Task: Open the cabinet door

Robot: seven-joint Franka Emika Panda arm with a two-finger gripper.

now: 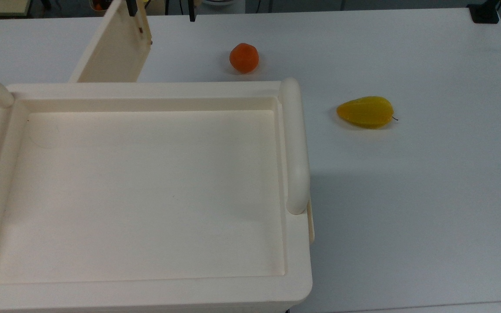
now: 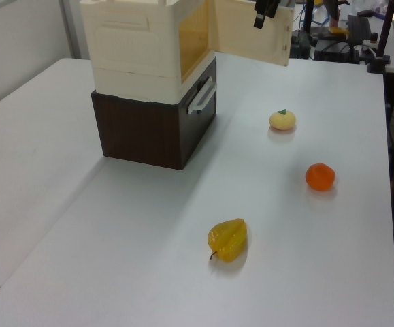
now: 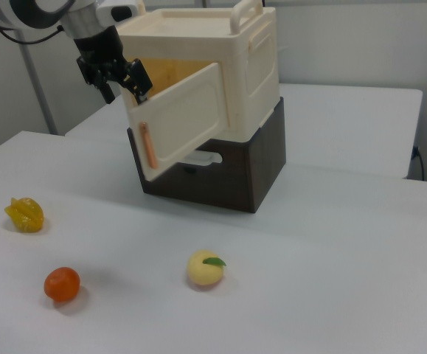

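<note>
The cream cabinet [image 1: 146, 191] stands on a dark brown base [image 2: 152, 133]. Its cabinet door [image 1: 111, 48] is swung well out from the front and shows an amber interior [image 2: 191, 37]. In the right view the door [image 3: 184, 122] hangs ajar, with an orange strip near its free edge. My gripper [image 3: 123, 85] hovers at the upper free corner of the door, open, fingers spread. In the top view one dark fingertip [image 1: 132, 6] sits by the door's top edge and the other [image 1: 192, 15] is off to the top view's right. In the left view the gripper [image 2: 268, 10] overlaps the door [image 2: 251, 37].
On the white table lie an orange fruit [image 1: 244, 57], a yellow starfruit [image 1: 365, 112] and a pale yellow fruit with a green leaf [image 3: 205, 269]. A white drawer handle [image 2: 200, 95] juts from the brown base. Cluttered desks stand beyond the table [image 2: 346, 34].
</note>
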